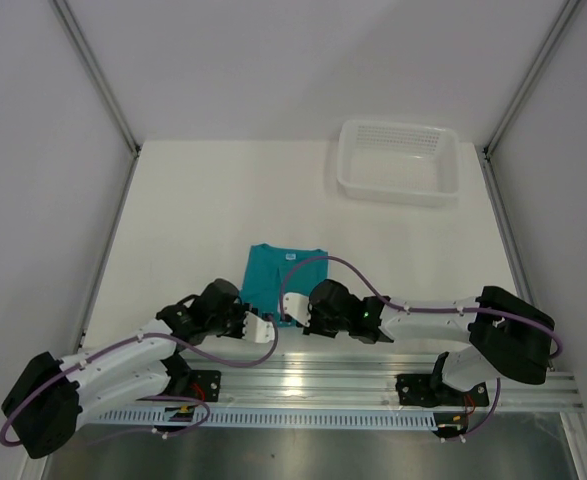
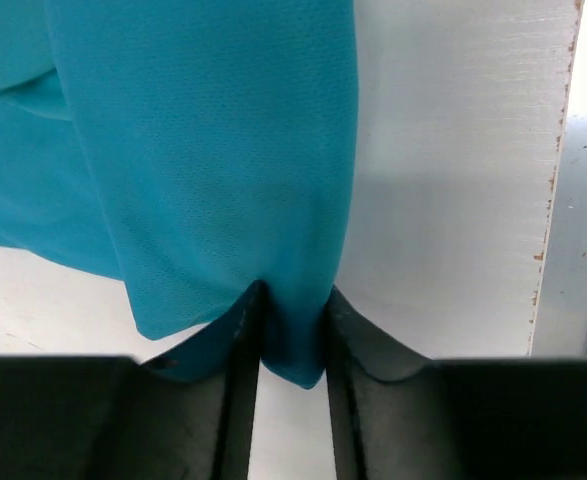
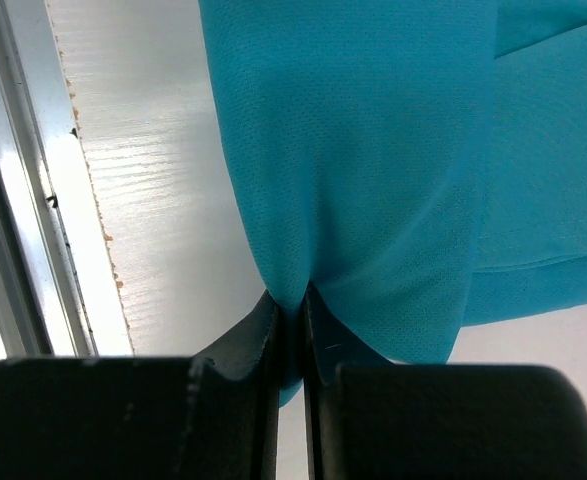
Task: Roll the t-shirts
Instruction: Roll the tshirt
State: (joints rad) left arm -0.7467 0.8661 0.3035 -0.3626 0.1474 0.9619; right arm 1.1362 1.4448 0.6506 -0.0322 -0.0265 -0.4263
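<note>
At near side of table (image 1: 193,230): left gripper (image 2: 291,335), right gripper (image 3: 291,322) each clamped on t-shirt (image 1: 278,268) closest edge, side by side, probably so the roll starts even. Shirt lies mid-table; basket (image 1: 398,160) well apart.

right end effector (image 3: 293,315): pinching t-shirt (image 3: 363,170) hem | fabric: teal, draped | table (image 3: 153,200): white
</note>
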